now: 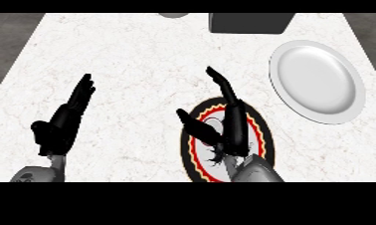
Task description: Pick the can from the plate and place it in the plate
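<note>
Black right robot hand [224,129] partly hides the can; axis cannot tell.

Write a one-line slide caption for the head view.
Right hand open above patterned plate, white plate beside it, left hand resting open.

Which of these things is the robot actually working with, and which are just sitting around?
In the job: the patterned plate under the right hand; the white plate. The can shows partly.

Just there: the dark box, the grey object, the resting left hand.
</note>
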You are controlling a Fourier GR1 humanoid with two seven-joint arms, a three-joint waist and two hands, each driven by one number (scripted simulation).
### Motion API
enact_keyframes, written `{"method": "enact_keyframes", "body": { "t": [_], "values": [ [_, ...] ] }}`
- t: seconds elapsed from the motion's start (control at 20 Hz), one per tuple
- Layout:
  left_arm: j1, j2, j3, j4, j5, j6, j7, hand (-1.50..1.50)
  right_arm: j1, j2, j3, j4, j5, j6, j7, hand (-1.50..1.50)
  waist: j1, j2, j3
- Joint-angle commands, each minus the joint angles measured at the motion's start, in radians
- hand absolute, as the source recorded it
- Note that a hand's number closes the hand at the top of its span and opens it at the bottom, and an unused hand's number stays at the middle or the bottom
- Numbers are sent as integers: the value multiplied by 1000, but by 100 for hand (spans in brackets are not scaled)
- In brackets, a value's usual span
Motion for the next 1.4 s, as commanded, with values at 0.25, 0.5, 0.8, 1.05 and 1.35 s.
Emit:
{"method": "enact_keyframes", "body": {
  "t": [0.25,0.5,0.8,1.05,1.35],
  "values": [
    [-24,5,48,103,21,-53,-30,0,97,29,280,22,429,-376,278,-150,-36,-6,1],
    [12,4,53,66,10,-34,-40,0,177,29,169,-25,679,-49,536,-150,-52,-12,-1],
    [38,-4,54,61,14,-43,-60,0,195,-12,185,-143,796,320,821,-150,-47,-11,-2],
    [-24,28,94,76,32,-79,-32,0,155,28,194,-280,790,558,1020,-150,-27,-2,3],
    [-44,-12,82,124,-2,-69,-46,0,150,29,233,-343,826,662,1204,-150,-25,-1,3]
  ]
}}
